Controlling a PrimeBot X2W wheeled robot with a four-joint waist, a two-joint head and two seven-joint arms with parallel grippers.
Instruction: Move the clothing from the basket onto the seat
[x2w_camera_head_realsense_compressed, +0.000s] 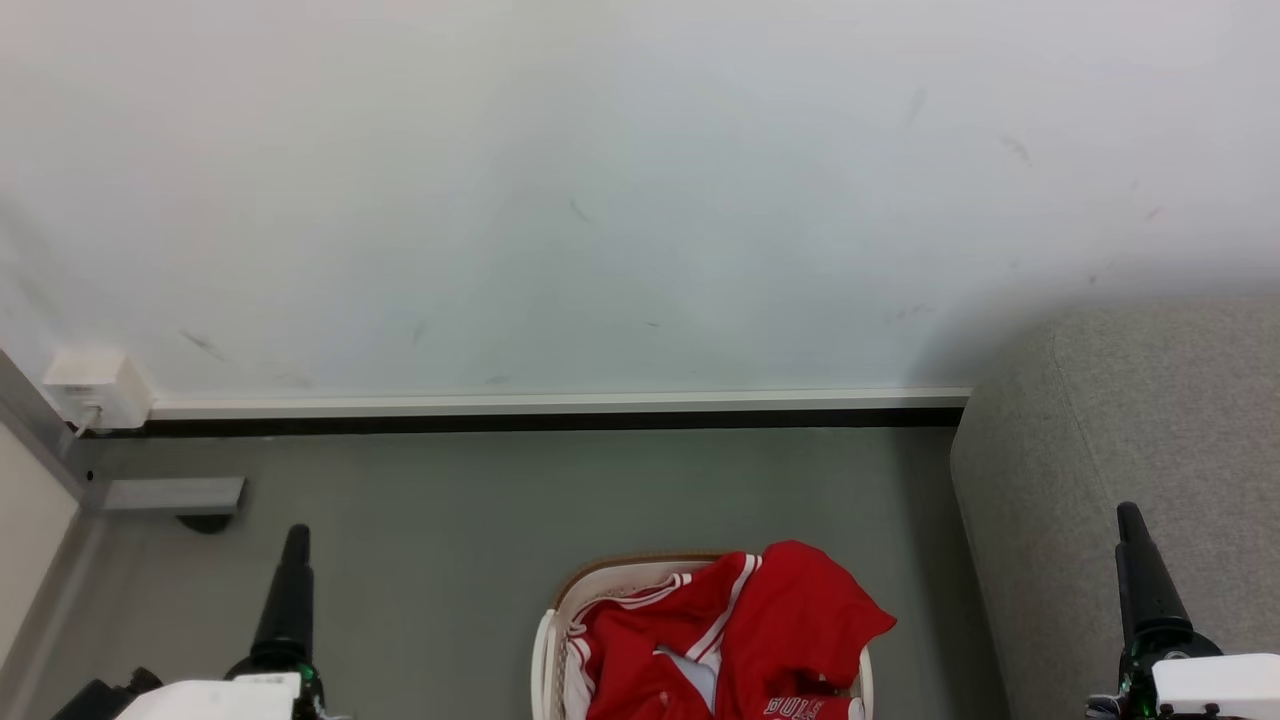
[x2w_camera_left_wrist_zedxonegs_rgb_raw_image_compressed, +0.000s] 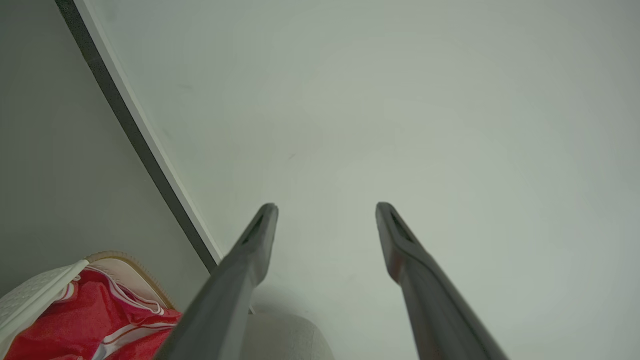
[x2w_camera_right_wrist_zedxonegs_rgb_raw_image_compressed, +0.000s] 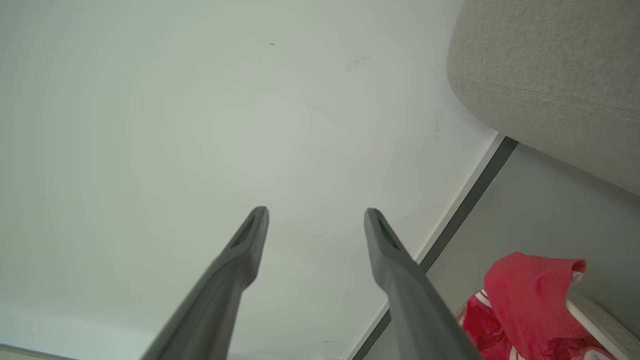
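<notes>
Starting nearest me, both pincers are released and empty: the left gripper (x2w_camera_left_wrist_zedxonegs_rgb_raw_image_compressed: 325, 210) and the right gripper (x2w_camera_right_wrist_zedxonegs_rgb_raw_image_compressed: 315, 215) each spread their two dark fingers wide, pointing toward the wall, with nothing between them. Between the two arms, at the near edge of the floor (x2w_camera_head_realsense_compressed: 450, 520), stands the basket (x2w_camera_head_realsense_compressed: 548, 640). The clothing (x2w_camera_head_realsense_compressed: 790, 620) is heaped inside it, with one red fold draped over the rim on the side toward the seat.

I judge the task to be at its first step, with no garment lifted yet. The next move, as I read it, calls for lowering one gripper onto the heap, pinching a thick fold, and raising it until the trailing cloth clears the rim. The fabric looks soft and tangled, so one pull may drag out a second piece or tip the basket.

Farther right, the seat (x2w_camera_head_realsense_compressed: 1150, 430) stands beside the basket, its far end against the wall (x2w_camera_head_realsense_compressed: 600, 200). Its rounded corner lies on the way across. Along the floor's far edge runs the skirting (x2w_camera_head_realsense_compressed: 550, 404), with a white box (x2w_camera_head_realsense_compressed: 95, 385) and a grey bracket (x2w_camera_head_realsense_compressed: 170, 493) at the far left corner, well apart from the work.
</notes>
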